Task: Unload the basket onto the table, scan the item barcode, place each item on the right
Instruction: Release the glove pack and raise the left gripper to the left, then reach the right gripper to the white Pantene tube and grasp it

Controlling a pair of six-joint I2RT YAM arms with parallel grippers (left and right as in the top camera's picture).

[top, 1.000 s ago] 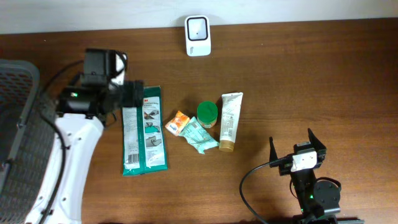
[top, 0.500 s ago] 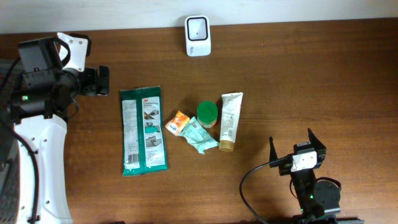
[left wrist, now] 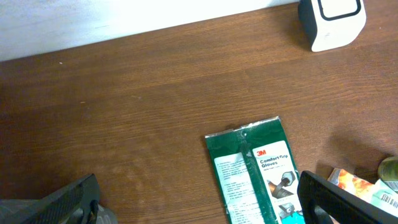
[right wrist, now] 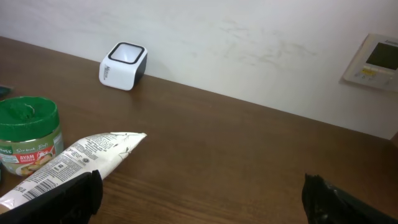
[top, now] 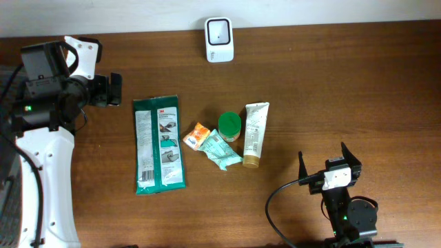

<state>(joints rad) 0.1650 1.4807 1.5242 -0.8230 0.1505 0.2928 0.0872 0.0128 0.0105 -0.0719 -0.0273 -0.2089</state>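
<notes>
Several items lie mid-table: a green glove pack (top: 160, 143), an orange sachet (top: 198, 136), a teal packet (top: 220, 150), a green-lidded jar (top: 229, 126) and a white tube (top: 254, 133). A white scanner (top: 219, 30) stands at the far edge. My left gripper (top: 114, 89) hangs open left of the pack's top, holding nothing. In the left wrist view the glove pack (left wrist: 255, 171) lies ahead of the open left gripper (left wrist: 199, 208), with the scanner (left wrist: 331, 22) at top right. My right gripper (top: 324, 157) rests open near the front right. In the right wrist view the right gripper (right wrist: 202, 199) faces the tube (right wrist: 74, 158), the jar (right wrist: 28, 134) and the scanner (right wrist: 123, 65).
A grey mesh basket (top: 5, 196) sits at the left edge, mostly behind my left arm. The right arm's cable (top: 275, 200) loops on the table near its base. A wall panel (right wrist: 379, 62) shows at the right in the right wrist view.
My left arm has swung left, from over the glove pack to beside it, and then held still. The right arm and the items have not moved.
</notes>
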